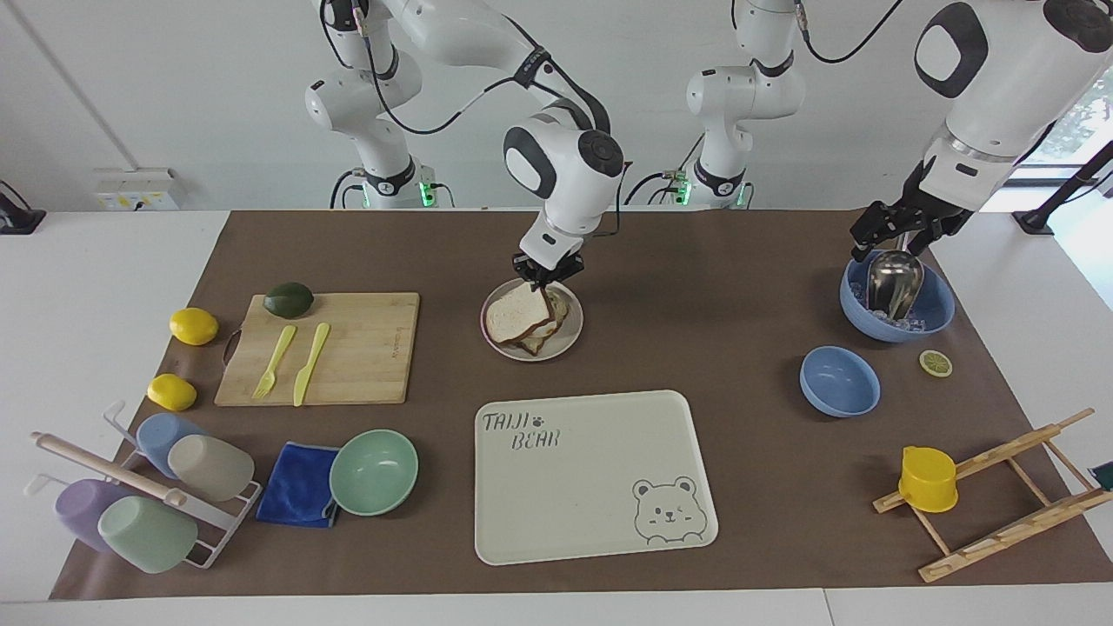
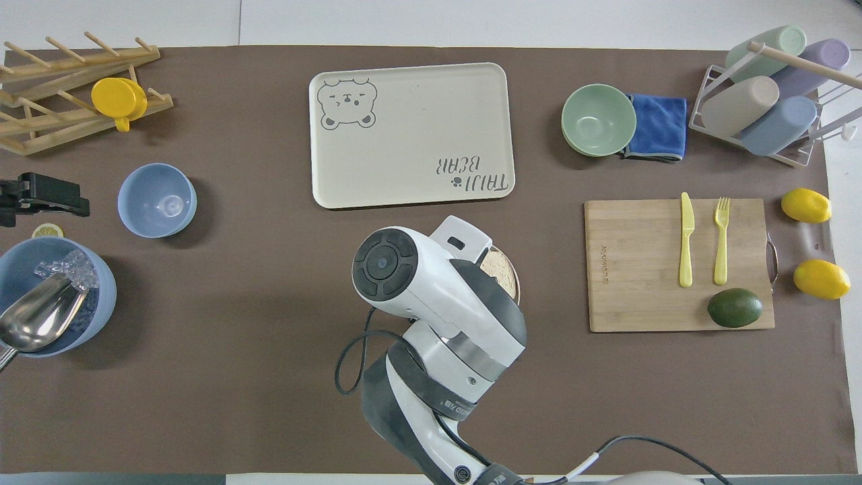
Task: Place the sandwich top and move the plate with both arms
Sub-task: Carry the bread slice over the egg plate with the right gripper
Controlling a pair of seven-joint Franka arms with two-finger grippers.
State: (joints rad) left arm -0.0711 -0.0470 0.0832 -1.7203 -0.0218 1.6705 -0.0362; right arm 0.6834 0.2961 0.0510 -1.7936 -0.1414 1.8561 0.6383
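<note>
Sandwich top (image 1: 515,318) (pale, brown-crusted) held tilted over the plate (image 1: 569,335), covering the egg toast

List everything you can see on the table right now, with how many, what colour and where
Bread slice: 1, pale, atop the sandwich on the plate.
Plate: 1, beige, mid-table.
Tray: 1, cream, farther from the robots than the plate.
Cutting board: 1, wooden, toward the right arm's end; holds a yellow fork, yellow knife, green avocado.
Lemons: 2, yellow, beside the board.
Green bowl: 1, beside a blue cloth.
Cup rack: 1, white, four pastel cups.
Blue bowls: 2, left arm's end; one holds ice and a metal scoop.
Lemon slice: 1.
Wooden rack: 1, with a yellow cup.
Right gripper: at the bread's edge.
Left gripper: over the scoop bowl.
</note>
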